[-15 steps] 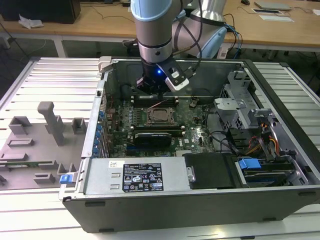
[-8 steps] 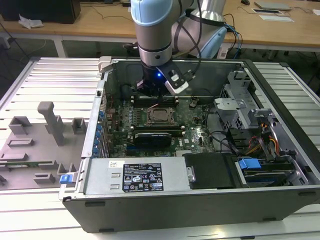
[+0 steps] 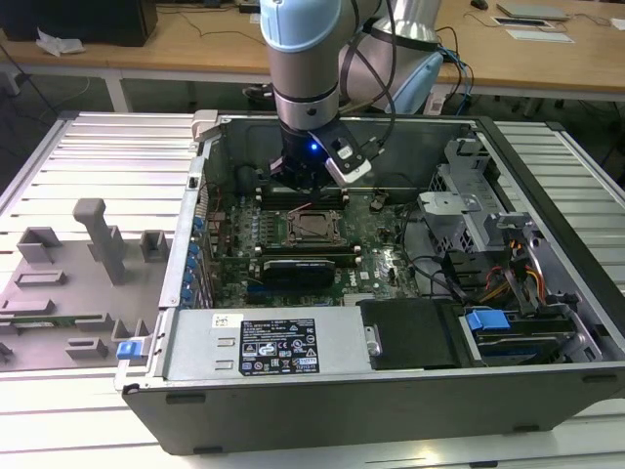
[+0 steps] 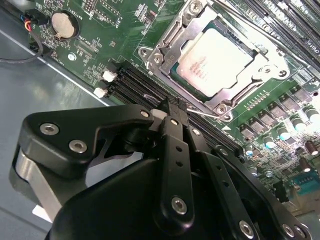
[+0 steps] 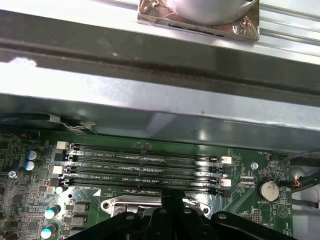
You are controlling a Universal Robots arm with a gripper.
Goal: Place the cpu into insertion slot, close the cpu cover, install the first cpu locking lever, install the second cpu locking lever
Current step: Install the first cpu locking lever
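Observation:
The cpu (image 4: 214,59), a flat square chip with a dull silver top, lies in the insertion slot (image 3: 314,227) on the green motherboard. The silver cpu cover (image 4: 167,47) lies flat over the chip's edges, and the chip shows through its window. My black gripper (image 4: 171,107) hangs just beside the socket, over the black memory slots, with its fingertips pressed together and nothing visibly between them. A thin wire lever (image 4: 205,114) slants from the socket's corner out over the memory slots to the fingertips. In the exterior view the gripper (image 3: 306,191) sits just behind the socket. The first wrist view has the gripper (image 5: 172,197) over the socket frame (image 5: 127,204).
Long black memory slots (image 5: 145,160) flank the socket. A coin battery (image 4: 64,24) sits on the board. The open case holds a power supply box (image 3: 264,342), a drive cage (image 3: 459,210) and cables. A grey fixture tray (image 3: 68,283) lies at the exterior view's left.

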